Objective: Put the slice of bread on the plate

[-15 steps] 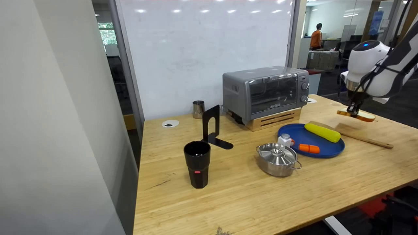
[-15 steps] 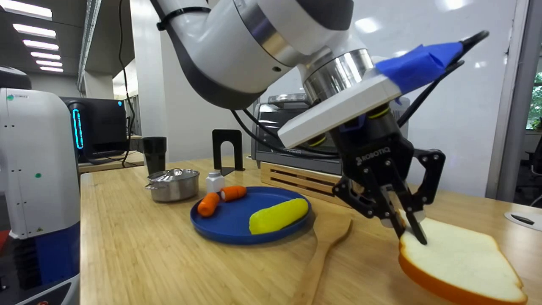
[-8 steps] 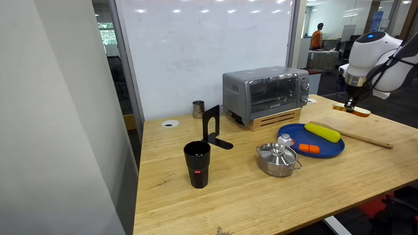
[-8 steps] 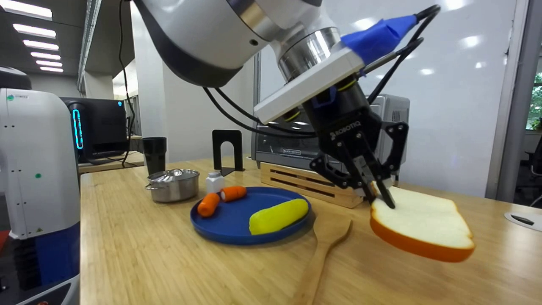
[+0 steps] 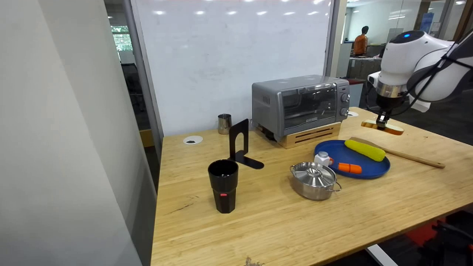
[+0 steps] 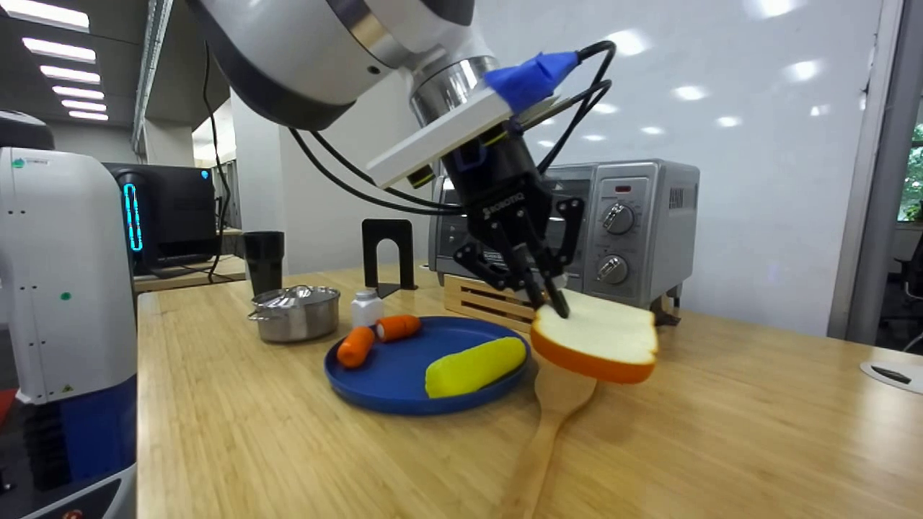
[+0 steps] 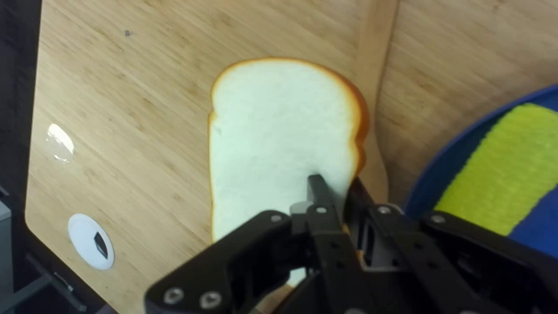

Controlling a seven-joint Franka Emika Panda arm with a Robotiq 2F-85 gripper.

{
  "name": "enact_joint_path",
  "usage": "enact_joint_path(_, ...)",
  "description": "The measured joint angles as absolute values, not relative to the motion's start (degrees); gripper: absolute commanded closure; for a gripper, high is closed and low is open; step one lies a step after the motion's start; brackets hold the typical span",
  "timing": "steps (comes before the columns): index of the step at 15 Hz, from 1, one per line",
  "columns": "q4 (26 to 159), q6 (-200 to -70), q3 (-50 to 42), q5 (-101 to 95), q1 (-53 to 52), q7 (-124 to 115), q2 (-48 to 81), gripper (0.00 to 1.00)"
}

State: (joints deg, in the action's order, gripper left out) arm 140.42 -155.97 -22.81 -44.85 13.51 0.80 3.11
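Black and wide-mouthed, one tall tumbler (image 6: 264, 256) stands leftmost on the pale wood-grained table (image 6: 238, 432) in an exterior view, at ten o'clock from one round, flat, dark blue plate (image 6: 395, 369) and well apart from it. Also at ten, nearer in, sits one squat silver metal pot (image 6: 298, 321), lid on. One small white bottle (image 6: 367, 310) comes next, just beside the rim between ten and eleven. One upright black bookend (image 6: 387, 229) with an arched cut-out stands farther back at eleven. On the plate lie three things: two stubby orange carrot-like pieces (image 6: 356, 348), one between nine and ten and one near eleven, and one long yellow corn-like piece (image 6: 476, 367) at three. One grey toaster oven (image 6: 645, 231) on one slatted wooden stand (image 6: 451, 294) spans the back from twelve to two, partly hidden by one black two-fingered gripper (image 6: 550, 308). One light wooden spatula (image 6: 544, 447) lies just beside the plate, its head between three and four, its handle running toward five.

At three o'clock hangs one cream-white slice of bread (image 6: 598, 335) with a brown crust, above the table, slightly tipped, and apart from the plate. The gripper pinches it near an edge; in the wrist view one finger (image 7: 321, 192) presses the pale face while the other is partly hidden. Rightmost on the table, one round white insert (image 6: 894, 375) is set into its surface.
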Motion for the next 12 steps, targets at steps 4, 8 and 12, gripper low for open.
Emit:
enact_joint_path(4, 143.43, -150.1, -17.08, -44.62, 12.02, -2.05, -0.99, 0.96)
enact_joint_path(8, 145.32, -146.89, -12.52, -44.46, 10.29, -4.82, -3.28, 0.96)
enact_joint_path(12, 145.63, -146.71, -10.01, -41.69, 9.07, -5.46, -3.45, 0.96)
